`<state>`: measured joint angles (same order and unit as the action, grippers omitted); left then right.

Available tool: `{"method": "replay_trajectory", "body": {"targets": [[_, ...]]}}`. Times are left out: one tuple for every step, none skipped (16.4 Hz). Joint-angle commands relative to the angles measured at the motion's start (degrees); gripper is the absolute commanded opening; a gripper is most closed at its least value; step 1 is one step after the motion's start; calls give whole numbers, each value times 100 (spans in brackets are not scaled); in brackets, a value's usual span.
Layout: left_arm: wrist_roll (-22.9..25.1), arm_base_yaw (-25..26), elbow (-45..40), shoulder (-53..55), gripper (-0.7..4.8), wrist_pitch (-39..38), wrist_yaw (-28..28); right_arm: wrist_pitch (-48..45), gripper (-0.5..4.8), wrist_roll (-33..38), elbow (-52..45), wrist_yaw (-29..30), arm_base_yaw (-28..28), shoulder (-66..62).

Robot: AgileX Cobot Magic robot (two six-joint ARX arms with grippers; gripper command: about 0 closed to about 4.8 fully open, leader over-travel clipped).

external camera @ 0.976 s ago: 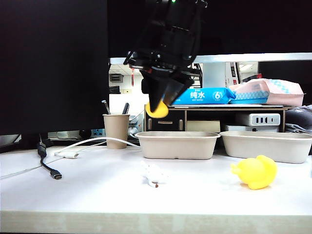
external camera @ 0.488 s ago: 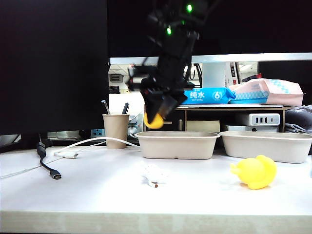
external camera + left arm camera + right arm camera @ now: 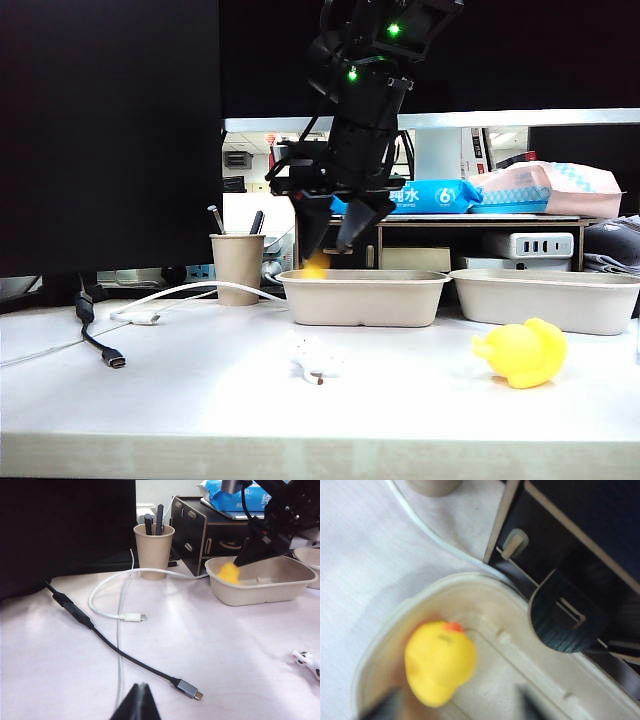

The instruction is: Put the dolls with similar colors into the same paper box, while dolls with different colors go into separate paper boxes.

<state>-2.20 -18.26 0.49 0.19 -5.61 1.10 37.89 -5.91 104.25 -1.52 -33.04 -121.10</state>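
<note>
The right gripper point(image 3: 333, 243) hangs over the left box point(image 3: 362, 297), its jaws apart. The duck point(image 3: 439, 662) is dropping into that box's left end. The left gripper point(image 3: 138, 703) looks pressed together near the table's front edge. Best to lift straight up, clear of the rim.

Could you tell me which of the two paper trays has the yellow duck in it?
The left tray, under the open right gripper; its duck is dropping in. The right tray shows none.

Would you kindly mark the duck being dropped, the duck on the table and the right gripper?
dropped duck point(image 3: 440, 661), right wrist view, its yellow body
table duck point(image 3: 524, 352), exterior view, body centre
right gripper point(image 3: 333, 236), exterior view, between its fingertips
</note>
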Motion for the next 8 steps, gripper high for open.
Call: {"method": "replay_trajectory", "body": {"targets": [[22,2,4,2,-5,35,22,92,338,-15,118,7,-7,28],[22,-2,4,2,-5,33,22,247,338,-13,197,-4,-7,33],[22,-68,2,2,-5,35,9,691,338,-2,435,-2,-7,33],[22,-212,2,33,-5,42,2,1165,338,33,675,-2,-7,33],[22,-437,2,118,-5,42,4,1578,338,33,868,17,-9,37],[22,-710,2,260,-5,42,4,2050,338,68,1016,55,-13,61],[22,-949,2,437,-5,44,7,2317,338,160,1019,240,-17,83],[22,-1198,4,761,-5,55,24,2839,338,186,1012,721,-17,87]]}}
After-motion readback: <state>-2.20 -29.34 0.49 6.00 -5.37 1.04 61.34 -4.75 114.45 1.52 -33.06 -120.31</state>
